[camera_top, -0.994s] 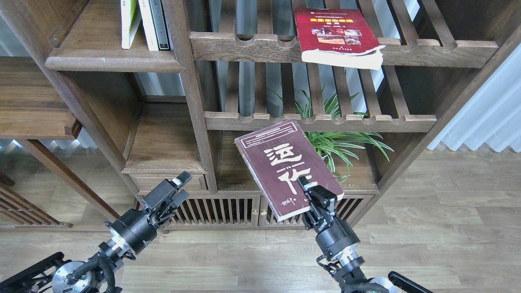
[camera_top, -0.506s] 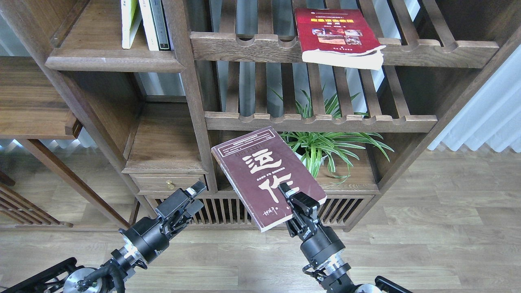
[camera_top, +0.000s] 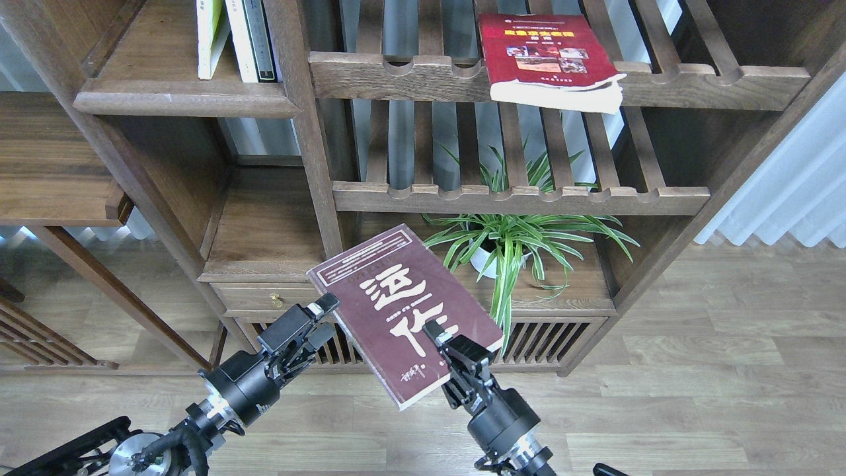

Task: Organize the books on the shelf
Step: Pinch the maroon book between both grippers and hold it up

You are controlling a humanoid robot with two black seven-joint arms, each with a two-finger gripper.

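my right gripper [camera_top: 441, 338] pinches the near edge of the maroon book [camera_top: 403, 311], holding it tilted in the air below the slatted rack [camera_top: 522, 198]. my left gripper [camera_top: 317, 316] hangs spread and empty just beside the book's left edge.

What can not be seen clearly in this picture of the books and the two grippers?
- Head view: upright books on the solid shelf are cut off by the top edge; titles unreadable.
- Maroon book: underside hidden; right gripper covers the middle of its near edge.
- Left gripper: contact with the book's edge unclear.
- Red book: title too small.
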